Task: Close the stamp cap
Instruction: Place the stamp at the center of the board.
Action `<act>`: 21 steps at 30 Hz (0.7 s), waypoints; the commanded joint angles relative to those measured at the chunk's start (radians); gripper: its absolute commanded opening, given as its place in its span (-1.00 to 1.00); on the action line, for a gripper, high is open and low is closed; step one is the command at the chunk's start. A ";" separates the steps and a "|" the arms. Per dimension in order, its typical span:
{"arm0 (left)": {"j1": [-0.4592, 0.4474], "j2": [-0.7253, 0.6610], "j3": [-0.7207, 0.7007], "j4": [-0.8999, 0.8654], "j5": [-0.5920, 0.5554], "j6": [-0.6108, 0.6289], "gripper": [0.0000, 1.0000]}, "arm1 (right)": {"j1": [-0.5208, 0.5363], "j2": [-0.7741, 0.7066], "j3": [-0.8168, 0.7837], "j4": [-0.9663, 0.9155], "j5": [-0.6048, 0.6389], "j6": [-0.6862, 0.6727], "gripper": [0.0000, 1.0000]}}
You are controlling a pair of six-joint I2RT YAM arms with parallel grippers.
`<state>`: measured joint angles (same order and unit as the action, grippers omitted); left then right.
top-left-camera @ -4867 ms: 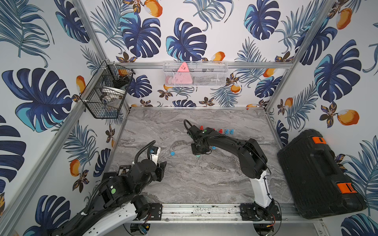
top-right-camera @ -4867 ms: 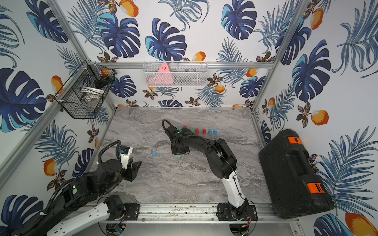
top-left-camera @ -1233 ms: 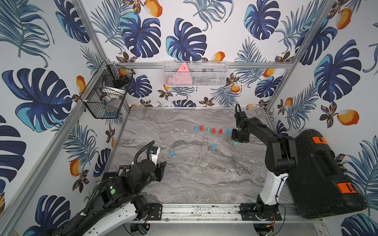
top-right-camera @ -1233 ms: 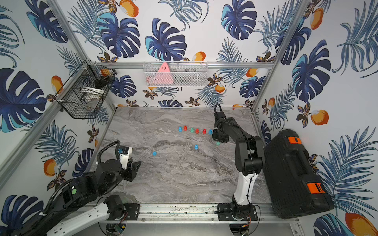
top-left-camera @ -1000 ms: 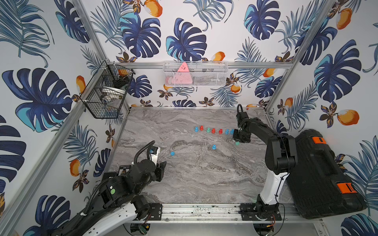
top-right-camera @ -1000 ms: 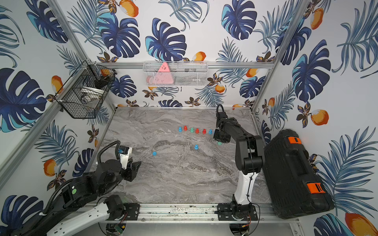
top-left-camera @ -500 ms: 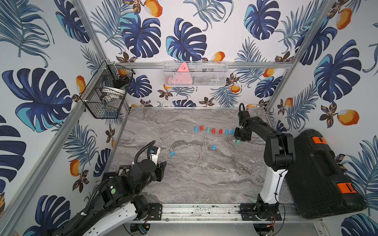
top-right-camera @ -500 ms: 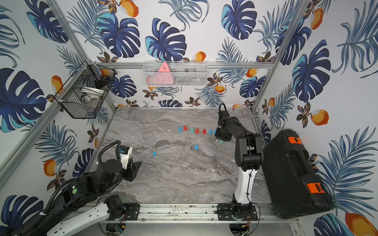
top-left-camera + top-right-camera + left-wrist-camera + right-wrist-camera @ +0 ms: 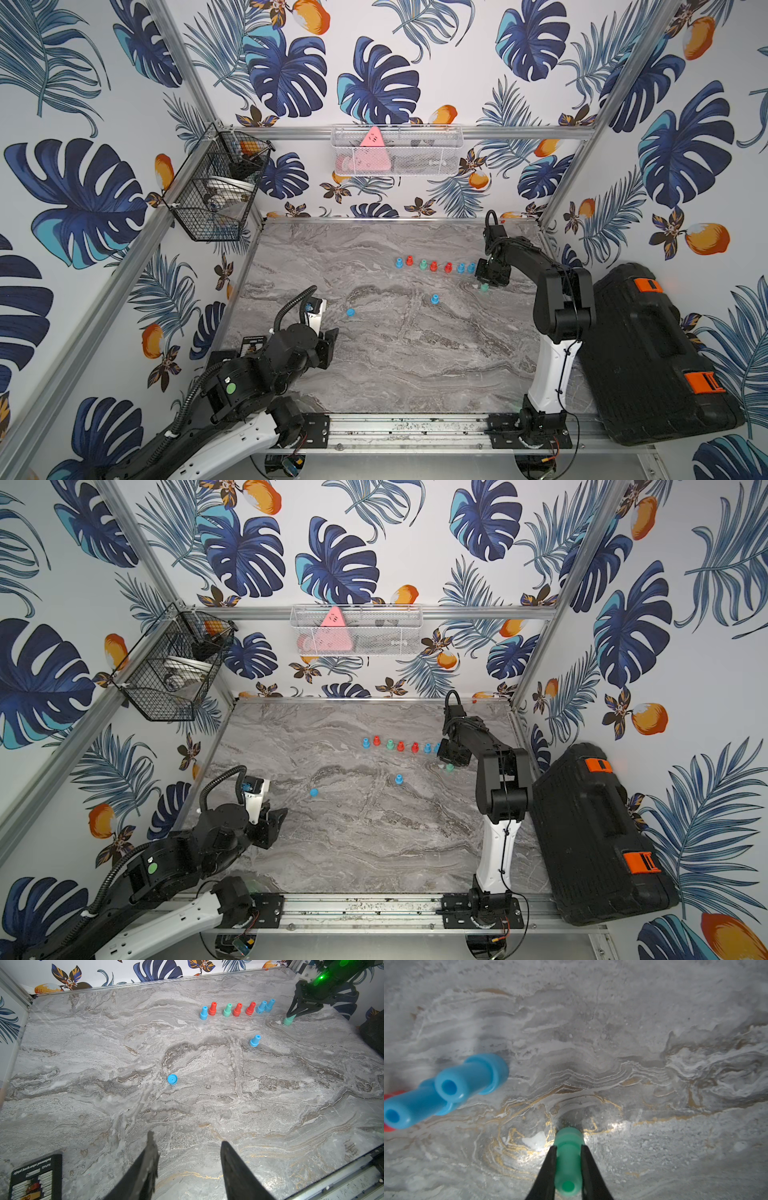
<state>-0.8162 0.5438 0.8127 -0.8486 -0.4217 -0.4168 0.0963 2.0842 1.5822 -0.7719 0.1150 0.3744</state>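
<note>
- Right gripper (image 9: 568, 1147): jaws pinching the green stamp (image 9: 568, 1159), held upright over the marble table (image 9: 395, 365), right of centre in both top views, beside the row of stamps (image 9: 433, 265).
- Left gripper (image 9: 187, 1138): jaws spread, empty, lower left.
- Blue cap (image 9: 350, 312): loose, left of centre, apart from the lone blue stamp (image 9: 435, 299).
</note>
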 commanded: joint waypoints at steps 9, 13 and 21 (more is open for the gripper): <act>0.000 -0.001 0.001 0.012 -0.016 0.011 0.06 | -0.003 0.011 0.019 0.005 0.014 0.006 -0.66; 0.000 0.000 0.003 0.012 -0.015 0.010 0.06 | -0.004 0.015 0.021 0.006 0.015 0.006 -0.66; -0.001 0.000 0.002 0.010 -0.018 0.011 0.06 | -0.005 0.025 0.035 0.005 0.013 0.009 -0.66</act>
<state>-0.8162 0.5453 0.8131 -0.8486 -0.4252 -0.4168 0.0921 2.1033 1.6093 -0.7689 0.1219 0.3775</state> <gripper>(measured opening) 0.531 0.204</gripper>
